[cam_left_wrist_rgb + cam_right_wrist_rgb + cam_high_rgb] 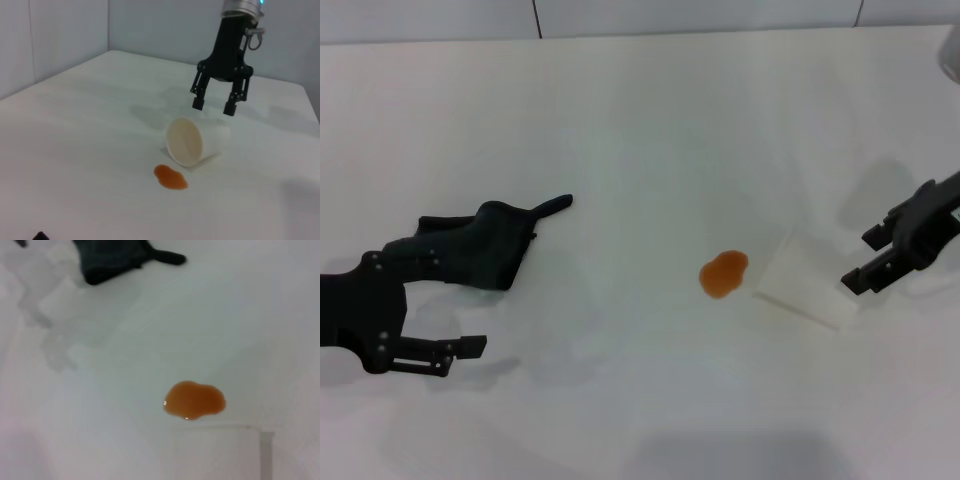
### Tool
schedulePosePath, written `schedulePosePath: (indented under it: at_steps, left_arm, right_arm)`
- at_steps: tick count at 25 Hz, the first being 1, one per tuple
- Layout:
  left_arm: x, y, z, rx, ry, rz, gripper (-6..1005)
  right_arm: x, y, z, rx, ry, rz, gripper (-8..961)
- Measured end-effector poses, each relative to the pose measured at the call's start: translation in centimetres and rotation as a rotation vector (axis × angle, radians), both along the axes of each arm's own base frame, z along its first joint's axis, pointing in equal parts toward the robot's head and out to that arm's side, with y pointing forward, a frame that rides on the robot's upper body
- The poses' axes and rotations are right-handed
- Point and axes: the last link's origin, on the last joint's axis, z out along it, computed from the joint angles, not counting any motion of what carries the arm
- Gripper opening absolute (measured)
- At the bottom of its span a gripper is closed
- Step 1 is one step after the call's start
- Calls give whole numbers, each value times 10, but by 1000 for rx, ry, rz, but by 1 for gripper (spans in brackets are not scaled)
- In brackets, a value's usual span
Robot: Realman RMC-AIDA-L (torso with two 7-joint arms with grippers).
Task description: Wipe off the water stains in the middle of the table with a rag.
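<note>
The water stain point(723, 273) is a small orange-brown blotch on the white table point(620, 120), right of the middle. It also shows in the left wrist view point(170, 177) and the right wrist view point(194, 400). The dark rag point(488, 245) lies at the left with its pointed tab toward the stain; it also shows in the right wrist view point(117, 257). My left gripper point(448, 300) is open at the rag's near side, its far finger over the rag's edge. My right gripper point(865, 260) is open and empty, just right of a tipped cup.
A white paper cup point(805, 282) lies on its side just right of the stain, mouth toward it point(187, 142). A wall edge runs along the table's far side. Bare table lies between the rag and the stain.
</note>
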Motion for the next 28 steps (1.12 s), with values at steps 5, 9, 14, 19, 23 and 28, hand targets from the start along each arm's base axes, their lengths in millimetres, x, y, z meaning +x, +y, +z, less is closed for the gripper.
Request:
schedulePosePath:
  at_steps: [5, 9, 14, 19, 23, 28]
  left_arm:
    - [1, 1, 0, -2, 1, -2, 886]
    - [3, 3, -1, -4, -1, -5, 886]
    - [6, 5, -2, -7, -5, -10, 886]
    - [6, 5, -3, -9, -7, -8, 886]
    - [7, 5, -4, -13, -9, -10, 886]
    - [10, 7, -7, -26, -6, -23, 885]
  right_arm:
    - [-20, 11, -3, 16, -46, -36, 753]
    - [-27, 18, -6, 26, -88, -46, 759]
    - [-28, 14, -17, -12, -143, -56, 766]
    - [-32, 14, -21, -19, -165, -63, 871]
    - [-36, 16, -24, -14, -180, -73, 868]
    - [-39, 17, -31, -24, -240, -65, 867]
